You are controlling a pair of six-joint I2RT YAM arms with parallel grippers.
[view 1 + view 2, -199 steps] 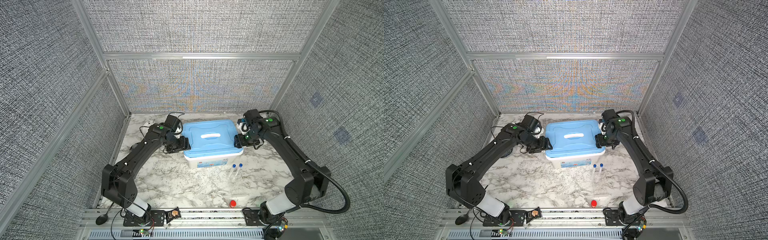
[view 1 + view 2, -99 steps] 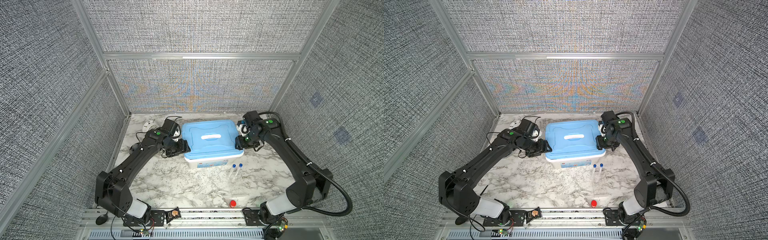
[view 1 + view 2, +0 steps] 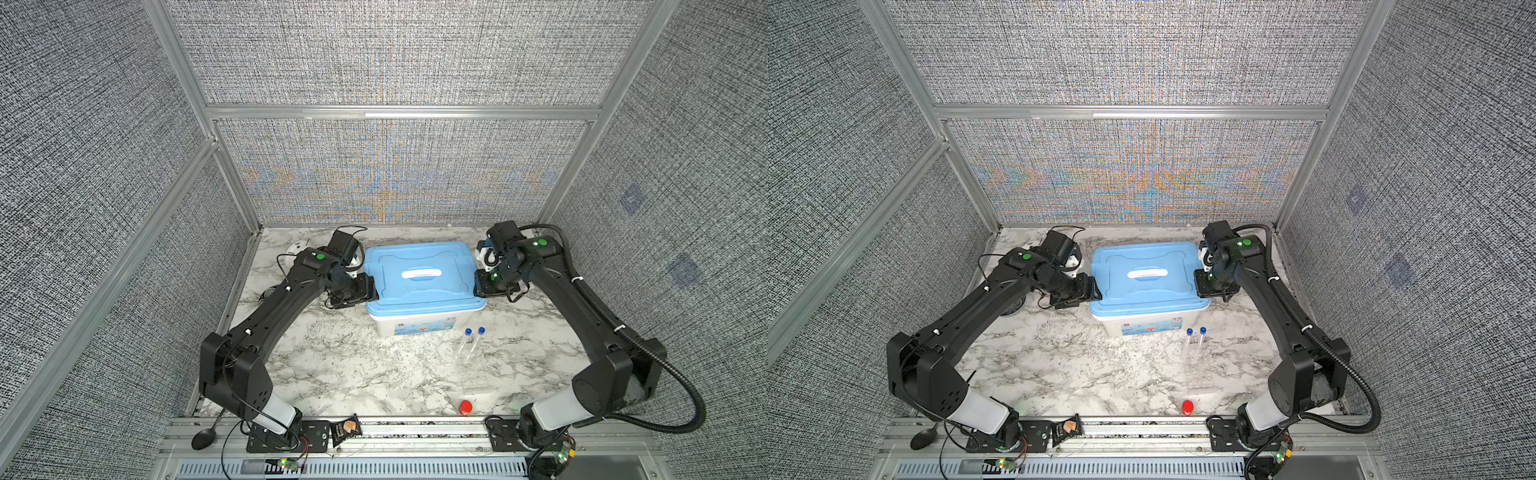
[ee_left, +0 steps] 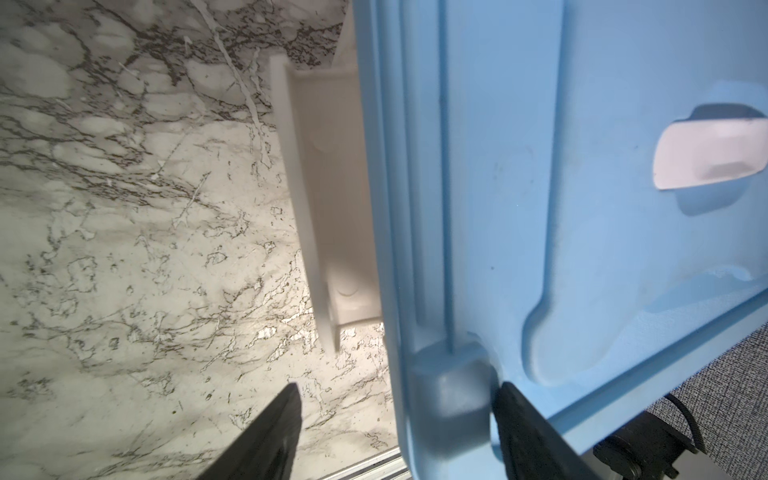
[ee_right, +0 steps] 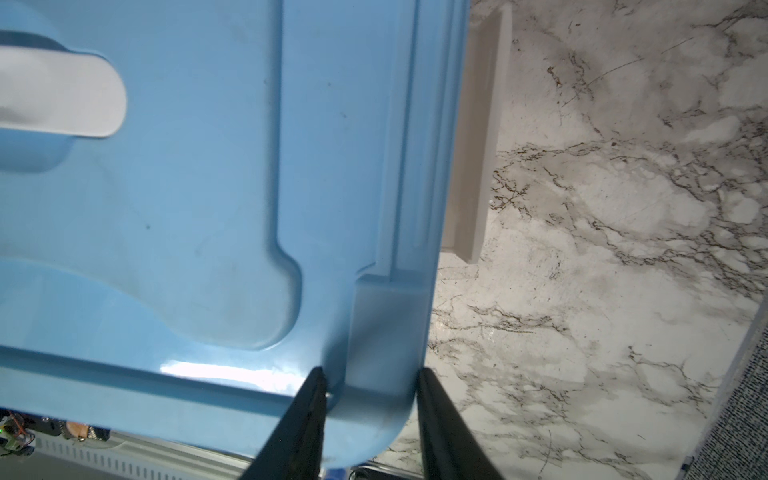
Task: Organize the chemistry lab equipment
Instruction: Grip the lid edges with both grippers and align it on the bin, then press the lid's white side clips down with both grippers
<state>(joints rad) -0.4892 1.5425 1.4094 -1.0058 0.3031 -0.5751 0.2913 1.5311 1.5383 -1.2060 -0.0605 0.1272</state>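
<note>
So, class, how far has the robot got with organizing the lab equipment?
Done: nothing that shows; the blue lid covers the white box, hiding its contents. In hand: the left gripper stands open astride one lid edge; the right gripper straddles the opposite corner, grip unclear. Left: lifting the lid, then storing the two blue-capped tubes standing on the table in front.
</note>
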